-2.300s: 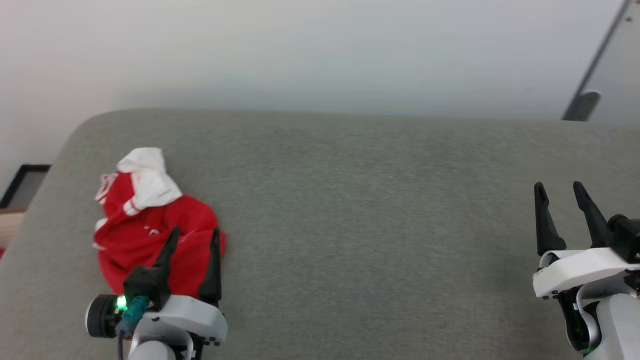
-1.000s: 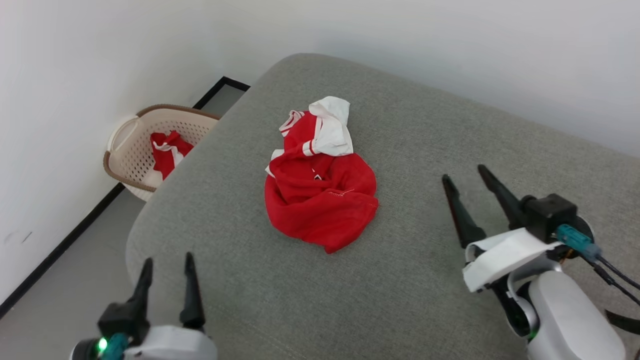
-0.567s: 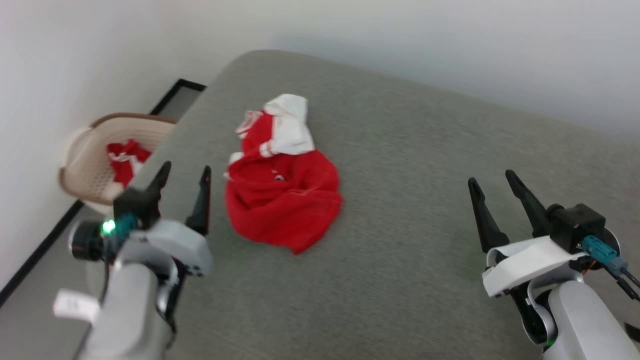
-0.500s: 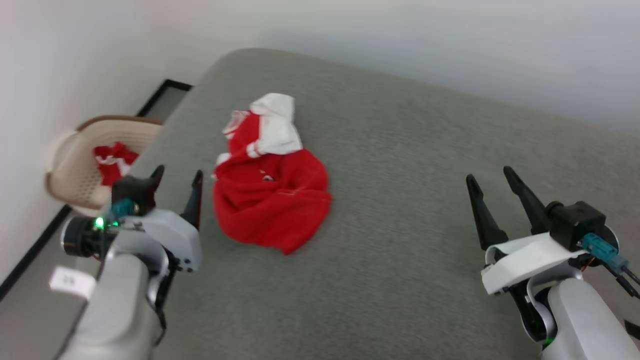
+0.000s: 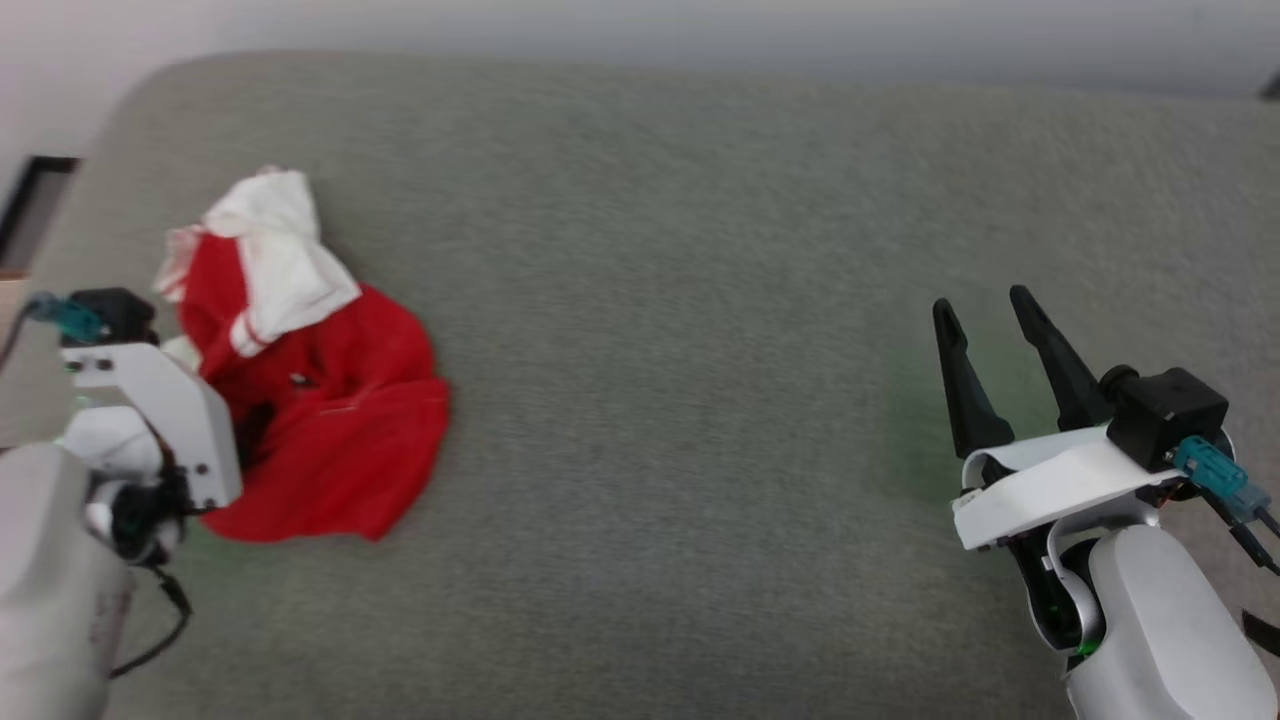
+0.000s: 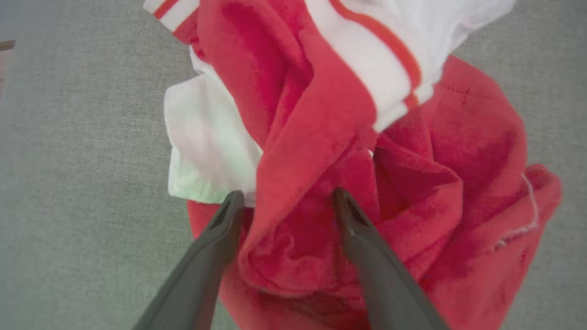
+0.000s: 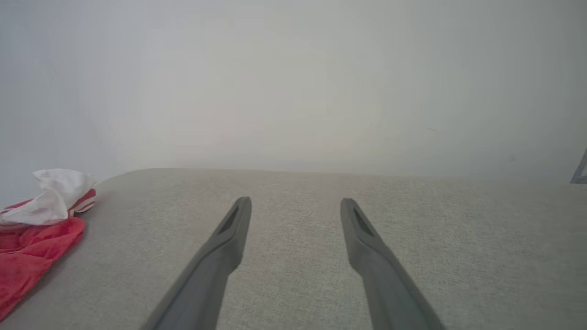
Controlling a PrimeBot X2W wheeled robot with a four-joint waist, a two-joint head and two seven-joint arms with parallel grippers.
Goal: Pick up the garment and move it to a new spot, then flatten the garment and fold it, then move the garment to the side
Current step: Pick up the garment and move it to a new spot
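Straddles a raised red fold with the left pincer (image 6: 288, 195), released and spread, one finger on each side, nothing clamped yet. Meets the T-shirt (image 5: 330, 430) as a crumpled heap at the near left of the grey fabric cushion (image 5: 700, 300), white sleeve (image 5: 285, 250) draped over its far side. Holds the right pincer (image 5: 980, 300) released and empty above bare cushion, well apart to the right. Risks pinching only a thin top layer, so could lose the cloth on lifting or drag the heap toward the nearby left edge. Risks snagging the cushion weave if driven too deep. Faces a plain pale wall (image 7: 293, 91) beyond the far edge.
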